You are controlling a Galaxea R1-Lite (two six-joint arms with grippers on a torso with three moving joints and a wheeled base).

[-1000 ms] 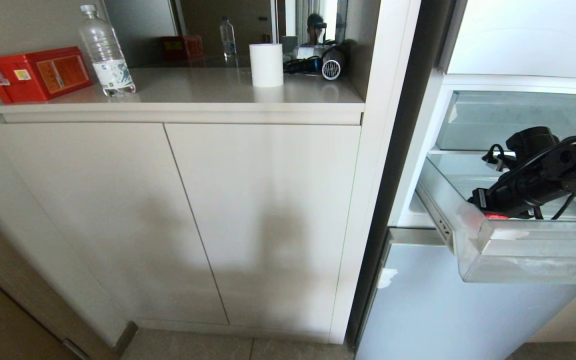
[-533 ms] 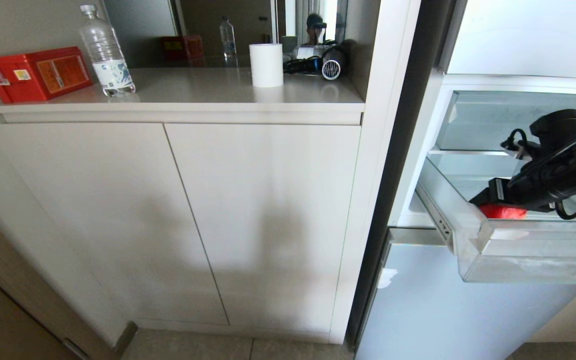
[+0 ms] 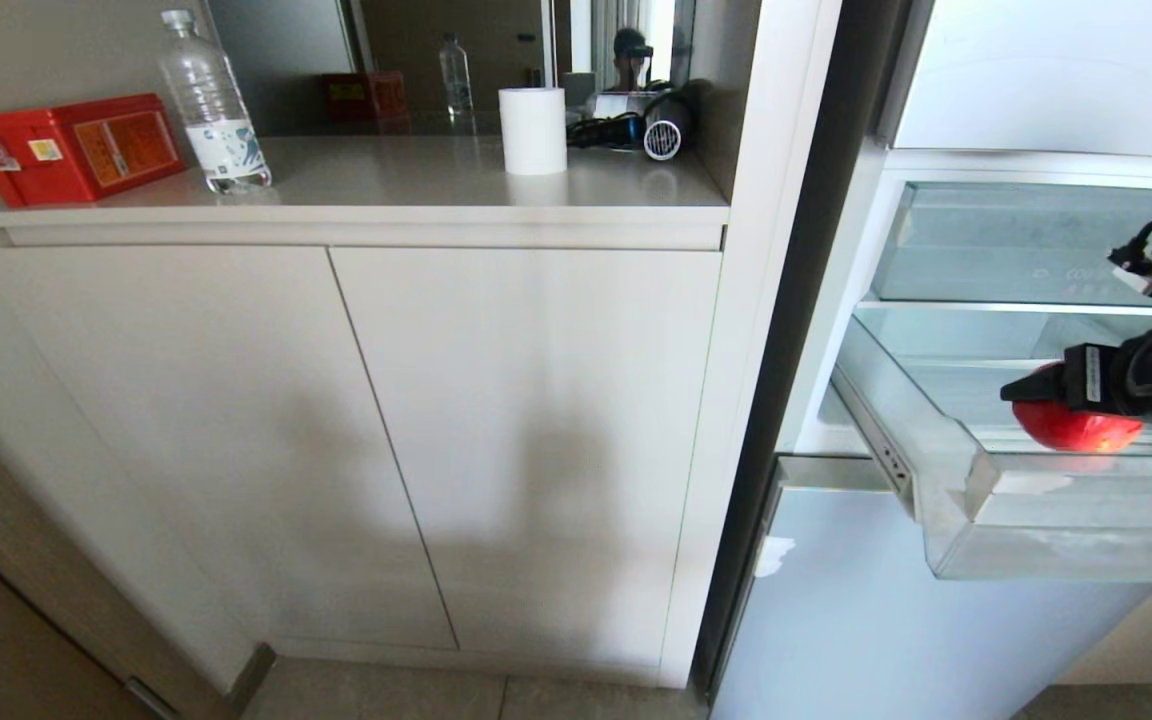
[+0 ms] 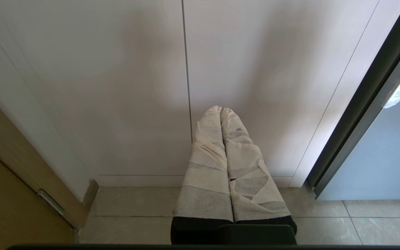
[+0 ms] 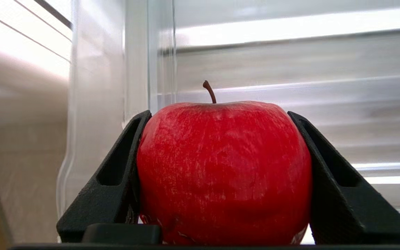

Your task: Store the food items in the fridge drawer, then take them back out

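One red apple (image 5: 224,170) clamped between right gripper (image 5: 221,180) fingers (image 5: 116,180), above fridge drawer (image 3: 1036,530); left gripper (image 4: 221,111) fingers pressed together, empty

Right pincer (image 5: 221,173) clamped (both fingers pressing), left pincer (image 4: 221,110) closed, parked

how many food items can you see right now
1: a red apple, clamped between the right gripper's fingers over the open fridge drawer. More could be hidden behind the arm or off the head view's right edge.
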